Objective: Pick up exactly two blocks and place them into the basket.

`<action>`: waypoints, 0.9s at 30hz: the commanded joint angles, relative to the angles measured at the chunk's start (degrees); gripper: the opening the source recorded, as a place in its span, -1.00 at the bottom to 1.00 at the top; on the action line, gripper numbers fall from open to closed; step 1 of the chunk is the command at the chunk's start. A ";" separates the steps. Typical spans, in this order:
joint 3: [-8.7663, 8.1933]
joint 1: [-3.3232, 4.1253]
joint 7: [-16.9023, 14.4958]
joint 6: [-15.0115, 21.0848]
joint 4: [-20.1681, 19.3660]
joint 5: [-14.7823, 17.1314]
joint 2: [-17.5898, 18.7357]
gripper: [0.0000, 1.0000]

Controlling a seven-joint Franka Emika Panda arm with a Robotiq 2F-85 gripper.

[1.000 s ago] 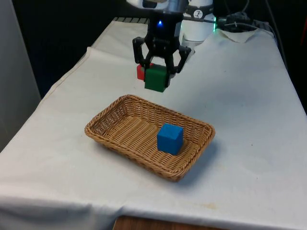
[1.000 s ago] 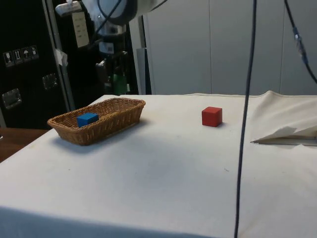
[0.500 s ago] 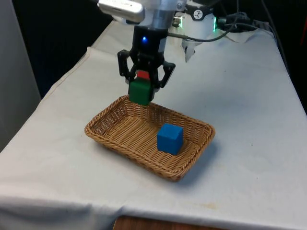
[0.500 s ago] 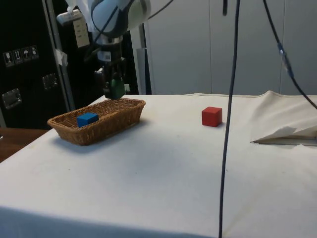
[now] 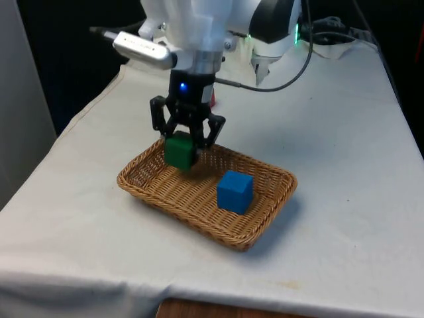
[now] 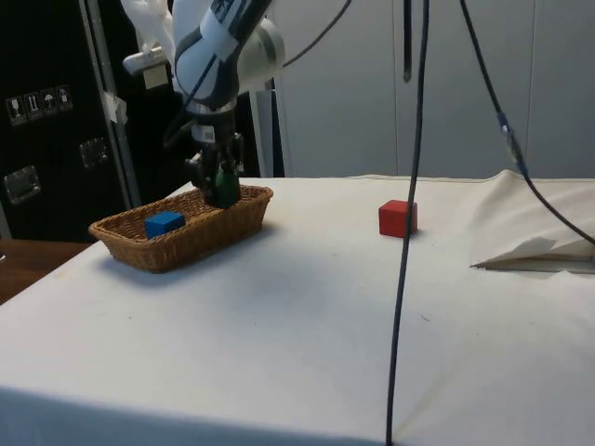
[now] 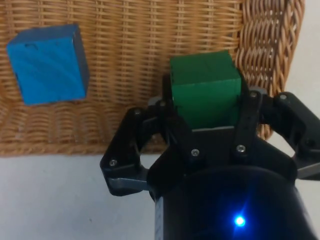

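Gripper [image 5: 182, 141] clamped on green block [image 5: 179, 150], held over wicker basket [image 5: 152, 192] (far end). Blue block [image 5: 234, 191] lies inside; red block [image 6: 397, 217] on surface [image 6: 307, 316], well apart

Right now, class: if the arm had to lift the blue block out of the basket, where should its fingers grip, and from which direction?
From above: the basket walls block the sides. The blue block lies flat with its top face exposed, so pinch two opposite side faces, probably turning the wrist to match its skewed edges.
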 commanded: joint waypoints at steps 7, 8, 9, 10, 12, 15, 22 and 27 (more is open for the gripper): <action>0.00 -0.17 -0.29 0.23 1.38 3.15 2.29 -0.99; 0.80 -0.97 -1.09 0.52 1.72 4.30 2.41 -0.99; 0.74 -0.92 -1.20 0.46 1.78 4.76 2.52 -0.99; 0.69 -0.86 -1.32 0.46 1.78 5.16 2.64 -0.99; 0.63 -0.86 -1.38 0.40 1.83 5.84 2.86 -0.99; 0.00 -0.23 -0.97 0.29 1.49 5.90 2.92 -0.82; 0.52 -0.80 -1.38 0.17 1.89 6.99 3.27 0.48; 0.52 -0.74 -1.38 0.17 1.95 7.16 3.32 1.00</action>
